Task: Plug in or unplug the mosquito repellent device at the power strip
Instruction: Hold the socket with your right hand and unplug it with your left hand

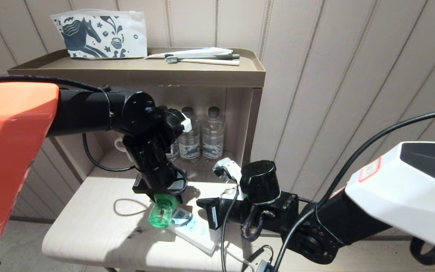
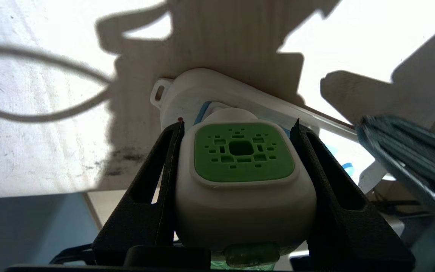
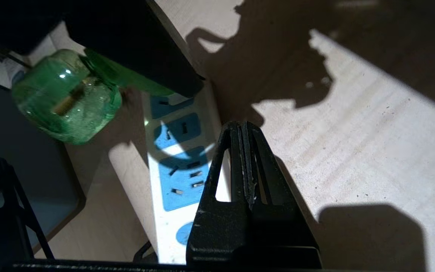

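Note:
My left gripper [image 2: 239, 122] is shut on the white head of the mosquito repellent device [image 2: 244, 156], one finger on each side and the green top face toward the camera. In the head view the device's green bottle [image 1: 162, 215] hangs tilted below the left gripper [image 1: 158, 194], over the far end of the power strip [image 1: 198, 232]. That white strip with blue socket panels [image 3: 181, 177] lies on the pale table. The device's head sits against the end socket [image 2: 202, 109]; its pins are hidden. My right gripper [image 3: 244, 124] is shut and empty, low beside the strip's long edge.
A brown shelf unit [image 1: 202, 77] stands behind with water bottles [image 1: 213, 132] and a mug [image 1: 120, 144] inside, a patterned pouch [image 1: 100, 34] and toothbrushes [image 1: 202, 58] on top. A cable's shadow loops left of the strip. The table's front edge [image 1: 89, 253] is close.

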### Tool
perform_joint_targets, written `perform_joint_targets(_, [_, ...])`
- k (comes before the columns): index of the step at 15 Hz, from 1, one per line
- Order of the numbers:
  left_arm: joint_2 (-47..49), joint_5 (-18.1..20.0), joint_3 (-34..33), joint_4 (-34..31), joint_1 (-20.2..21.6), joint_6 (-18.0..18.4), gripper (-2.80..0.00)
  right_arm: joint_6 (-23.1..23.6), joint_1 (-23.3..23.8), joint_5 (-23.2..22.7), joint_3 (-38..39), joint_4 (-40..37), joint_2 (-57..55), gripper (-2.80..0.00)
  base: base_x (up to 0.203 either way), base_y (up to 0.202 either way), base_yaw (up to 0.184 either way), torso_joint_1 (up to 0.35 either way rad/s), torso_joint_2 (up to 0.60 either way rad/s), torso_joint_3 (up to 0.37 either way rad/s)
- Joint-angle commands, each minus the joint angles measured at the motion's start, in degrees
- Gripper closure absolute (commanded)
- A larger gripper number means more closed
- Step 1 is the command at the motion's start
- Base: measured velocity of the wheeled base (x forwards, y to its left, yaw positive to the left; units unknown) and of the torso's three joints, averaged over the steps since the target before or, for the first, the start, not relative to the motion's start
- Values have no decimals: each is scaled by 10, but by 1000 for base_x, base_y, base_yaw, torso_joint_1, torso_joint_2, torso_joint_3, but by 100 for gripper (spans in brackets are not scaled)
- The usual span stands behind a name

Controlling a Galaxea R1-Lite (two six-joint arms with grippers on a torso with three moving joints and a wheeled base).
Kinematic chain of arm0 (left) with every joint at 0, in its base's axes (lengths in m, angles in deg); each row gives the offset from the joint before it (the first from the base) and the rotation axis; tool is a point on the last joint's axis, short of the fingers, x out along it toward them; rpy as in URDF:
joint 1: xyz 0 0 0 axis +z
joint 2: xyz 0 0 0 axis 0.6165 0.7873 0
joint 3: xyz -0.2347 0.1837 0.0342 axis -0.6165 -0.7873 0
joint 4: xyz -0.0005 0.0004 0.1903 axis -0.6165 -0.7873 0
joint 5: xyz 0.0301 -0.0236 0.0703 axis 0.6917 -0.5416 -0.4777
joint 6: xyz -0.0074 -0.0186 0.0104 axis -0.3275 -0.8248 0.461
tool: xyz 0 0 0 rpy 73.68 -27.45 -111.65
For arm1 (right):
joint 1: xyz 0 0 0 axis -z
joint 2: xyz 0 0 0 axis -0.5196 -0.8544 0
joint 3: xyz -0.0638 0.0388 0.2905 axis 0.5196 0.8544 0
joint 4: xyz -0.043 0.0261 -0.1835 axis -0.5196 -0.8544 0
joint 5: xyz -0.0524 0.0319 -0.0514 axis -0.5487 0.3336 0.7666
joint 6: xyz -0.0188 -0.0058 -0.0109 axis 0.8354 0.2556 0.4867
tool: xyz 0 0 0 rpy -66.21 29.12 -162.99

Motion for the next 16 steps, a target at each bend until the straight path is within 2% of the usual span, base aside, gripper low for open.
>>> perform_joint_targets(1, [-1, -2, 1, -2, 7, -4, 0, -4, 1, -1, 3, 3, 31, 0, 0, 0, 0, 0, 0, 0])
perform_joint_targets(6, [-7, -2, 0, -7, 11, -10, 0, -7, -20, -3, 47, 4, 37, 0, 0, 0, 0, 0, 0, 0])
perform_joint_targets(12, [-6, -2, 0, -10, 11, -11, 0, -7, -20, -3, 48, 6, -31, 0, 0, 0, 0, 0, 0, 0])
perform_joint_targets(16, [-6, -1, 0, -10, 11, -12, 0, -5, -24, -3, 60, 7, -34, 0, 0, 0, 0, 0, 0, 0])
